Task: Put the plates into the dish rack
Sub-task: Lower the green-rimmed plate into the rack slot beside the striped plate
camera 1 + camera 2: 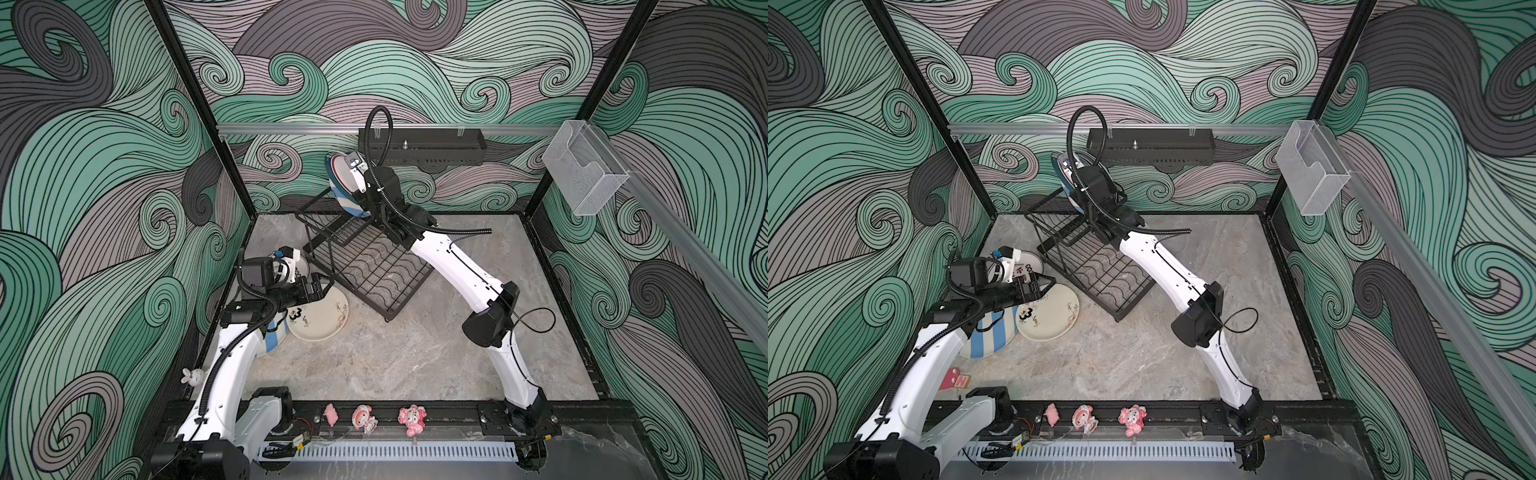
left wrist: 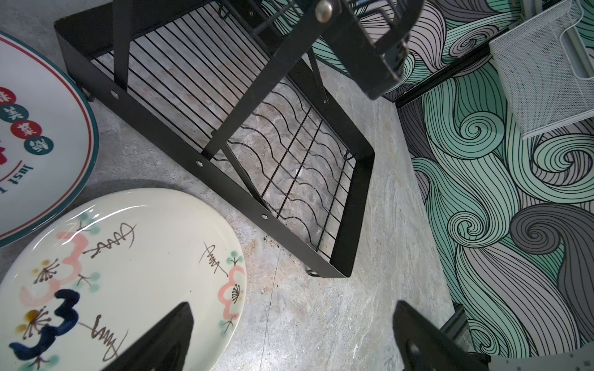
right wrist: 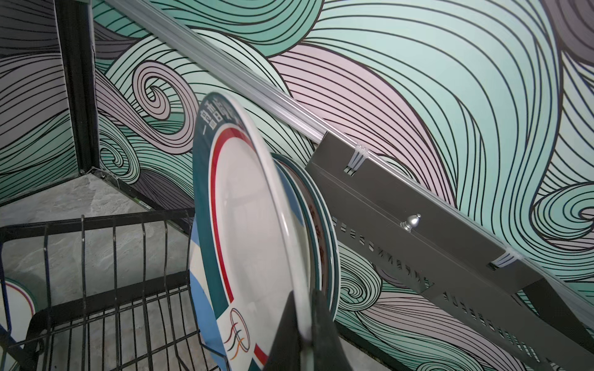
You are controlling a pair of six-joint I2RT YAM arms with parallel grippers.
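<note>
Swirly teal-and-grey wave walls all round, grey marble tabletop (image 1: 395,353) underneath. We've got the black wire dish rack (image 1: 374,270) sitting skewed near the back wall, with wavy wires in its lower tray and a small slotted basket up top.

The right gripper (image 3: 303,294) is pinched tight on the rim of the teal-banded plate (image 3: 250,225), white with a red ring, which stands on edge at that upper basket. Only the right wrist view shows us the pinch. It also shows another teal-rimmed plate (image 3: 323,231) right behind and a blue-striped plate (image 3: 196,289) on the other side. In both top views the wrist hides the fingers.

The left gripper (image 2: 292,305) hangs wide open with nothing in it, over the edge of a cream plate (image 2: 128,273) with plum blossoms that lies flat beside the rack. A top view adds a second striped plate (image 1: 988,336) under that arm.
</note>
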